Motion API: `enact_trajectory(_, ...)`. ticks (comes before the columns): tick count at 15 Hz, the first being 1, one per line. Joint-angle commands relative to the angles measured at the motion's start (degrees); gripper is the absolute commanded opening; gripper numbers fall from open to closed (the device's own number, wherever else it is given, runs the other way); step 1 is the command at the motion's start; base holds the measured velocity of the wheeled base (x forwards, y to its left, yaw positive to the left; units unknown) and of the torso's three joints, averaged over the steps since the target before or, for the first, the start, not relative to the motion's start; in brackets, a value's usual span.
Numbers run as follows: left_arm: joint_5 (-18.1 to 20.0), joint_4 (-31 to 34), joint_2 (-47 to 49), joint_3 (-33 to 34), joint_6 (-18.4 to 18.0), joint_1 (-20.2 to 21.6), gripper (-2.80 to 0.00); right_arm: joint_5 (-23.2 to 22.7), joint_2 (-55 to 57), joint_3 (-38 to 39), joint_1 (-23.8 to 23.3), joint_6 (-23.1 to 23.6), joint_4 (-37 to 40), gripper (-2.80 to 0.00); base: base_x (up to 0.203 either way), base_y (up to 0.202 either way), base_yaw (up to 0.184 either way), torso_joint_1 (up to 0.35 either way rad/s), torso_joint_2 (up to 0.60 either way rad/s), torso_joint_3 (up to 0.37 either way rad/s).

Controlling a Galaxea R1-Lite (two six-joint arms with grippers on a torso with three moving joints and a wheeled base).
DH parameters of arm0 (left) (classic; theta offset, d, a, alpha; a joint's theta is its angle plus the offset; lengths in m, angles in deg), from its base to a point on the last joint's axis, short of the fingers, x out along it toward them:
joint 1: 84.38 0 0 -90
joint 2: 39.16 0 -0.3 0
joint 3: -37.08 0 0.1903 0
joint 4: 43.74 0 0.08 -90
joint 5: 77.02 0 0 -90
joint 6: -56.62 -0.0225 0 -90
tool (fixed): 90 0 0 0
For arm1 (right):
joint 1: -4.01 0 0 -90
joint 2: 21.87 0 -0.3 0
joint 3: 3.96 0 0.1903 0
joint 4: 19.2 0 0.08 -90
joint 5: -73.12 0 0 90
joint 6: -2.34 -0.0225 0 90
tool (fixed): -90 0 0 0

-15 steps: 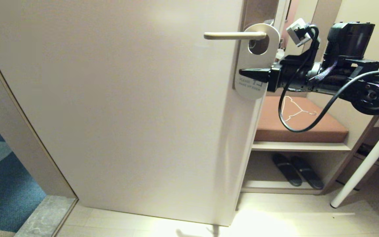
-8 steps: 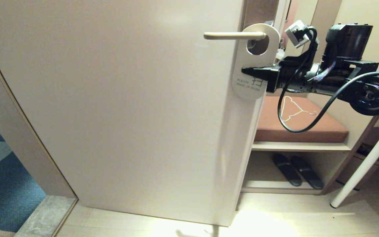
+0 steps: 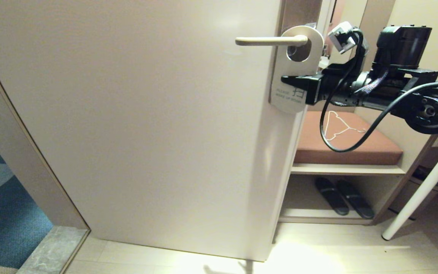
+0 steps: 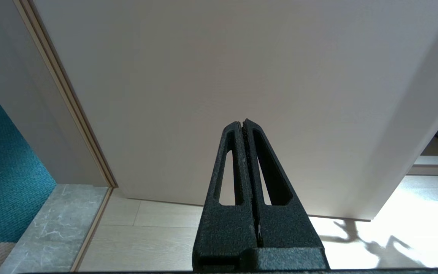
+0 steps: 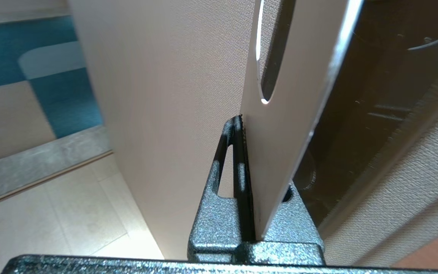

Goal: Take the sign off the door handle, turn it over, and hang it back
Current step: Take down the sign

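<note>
The sign (image 3: 294,62) hangs by its oval hole on the door handle (image 3: 268,40), white "PLEASE MAKE UP ROOM" side facing me. The handle is a pale lever on a brown-bronze backplate (image 3: 299,11). My right gripper (image 3: 288,81) reaches in from the right and is shut on the sign's middle, just above the lettering. In the right wrist view the gripper (image 5: 246,125) pinches the sign (image 5: 280,125) edge-on beside the door face. My left gripper (image 4: 243,123) is shut and empty, low in front of the door, out of the head view.
The cream door (image 3: 146,114) fills the middle, its edge to the right. Behind it stands a bench with a brown cushion (image 3: 346,144) holding a white wire hanger (image 3: 338,125), black slippers (image 3: 342,196) underneath. A white table leg (image 3: 420,190) slants at right. Blue carpet (image 3: 2,213) lies left.
My right gripper has risen slightly with the sign in it. The sign's lower end swung a little left, then back, staying hooked on the handle.
</note>
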Motion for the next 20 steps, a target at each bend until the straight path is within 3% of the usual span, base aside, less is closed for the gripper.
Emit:
enact_trajectory(1,0.00,0.00,0.08,0.02,0.02,0.01,-2.80,0.82,-0.43,0.16,1.00,0.07,-0.21,-2.80,0.000,0.000,0.000,0.000,0.00,0.000)
enact_trajectory(5,-0.09,0.00,0.08,0.02,0.02,0.01,-2.80,4.59,-1.37,0.78,3.76,-0.11,-0.23,-2.80,0.000,0.000,0.000,0.000,0.00,0.000)
enact_trajectory(8,0.00,0.00,0.08,0.02,0.02,0.01,-2.80,5.49,-1.41,0.88,3.75,-0.11,-0.23,-2.80,0.000,0.000,0.000,0.000,0.00,0.000)
enact_trajectory(13,-0.08,0.00,0.08,0.02,0.02,0.01,-2.80,11.68,-1.37,1.31,3.81,-0.18,-0.32,-2.80,0.000,0.000,0.000,0.000,0.00,0.000)
enact_trajectory(16,-0.09,0.00,0.08,0.02,0.02,0.01,-2.80,13.17,-1.52,2.37,4.04,-0.55,-0.40,-2.80,0.000,0.000,0.000,0.000,0.00,0.000)
enact_trajectory(20,-0.08,0.00,0.08,-0.03,0.02,0.01,-2.80,17.15,-1.88,2.85,7.27,-0.78,-0.59,-2.80,0.000,0.000,0.000,0.000,0.00,0.000)
